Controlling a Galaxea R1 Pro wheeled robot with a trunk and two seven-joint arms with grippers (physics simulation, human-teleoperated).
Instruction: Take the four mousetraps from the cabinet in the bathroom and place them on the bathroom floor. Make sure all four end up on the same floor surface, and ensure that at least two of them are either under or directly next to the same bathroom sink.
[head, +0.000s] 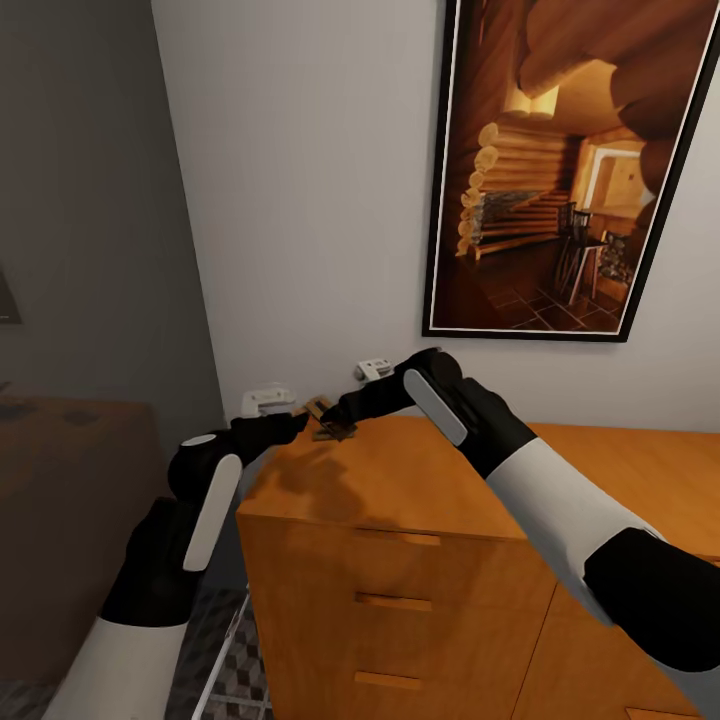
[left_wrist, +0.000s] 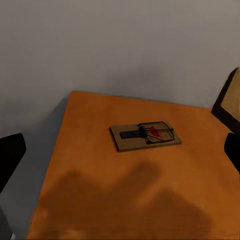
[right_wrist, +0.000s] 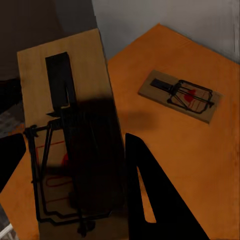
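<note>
Right wrist view recorded the right pincer (right_wrist: 75, 165) clamped on one mousetrap (right_wrist: 70, 100) above the cabinet (right_wrist: 165, 145); another mousetrap (right_wrist: 180, 95) lay there. Left pincer was open and empty. Level withdrawal was judged advisable.

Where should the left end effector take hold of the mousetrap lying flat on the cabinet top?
Probably across the long edges of the mousetrap, at the bare board end away from the red spot, coming down from above. It lies flat on the cabinet with wire parts over one half, so the plain wooden edges look safest.
</note>
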